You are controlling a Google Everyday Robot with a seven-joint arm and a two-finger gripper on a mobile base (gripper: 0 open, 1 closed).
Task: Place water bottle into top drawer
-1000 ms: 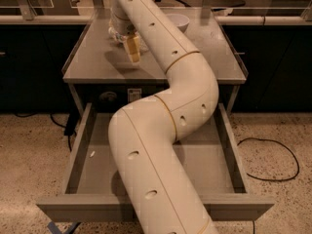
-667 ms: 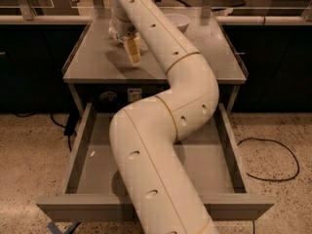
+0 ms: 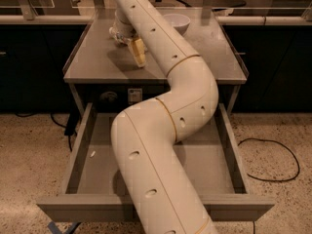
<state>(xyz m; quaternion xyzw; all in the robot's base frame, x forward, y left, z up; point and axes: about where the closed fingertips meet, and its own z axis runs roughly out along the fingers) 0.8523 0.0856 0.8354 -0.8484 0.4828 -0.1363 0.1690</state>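
Nearest, one top drawer [image 3: 78, 152] stands pulled fully open below the worktop [image 3: 92, 67]. Its grey floor is bare apart from one small pale speck near the left wall. The single white arm [image 3: 161, 145] rises across the middle of the drawer and reaches to the far left part of the worktop.

There, one end effector [image 3: 137, 51] hangs low over the surface. Whether it is open or closed, or holds anything, I cannot tell. One water bottle [image 3: 114, 32] shows just left of it, partly hidden behind the wrist. One white bowl [image 3: 176, 22] sits near, to the far right.

Risks, as judged:
- The thin crinkled bottle may slip or crush under a poor grip.
- It may strike the near edge of the worktop on the way to the drawer.
- The arm's own links crowd the drawer, narrowing the drop zone.
- A swing could knock the bowl.
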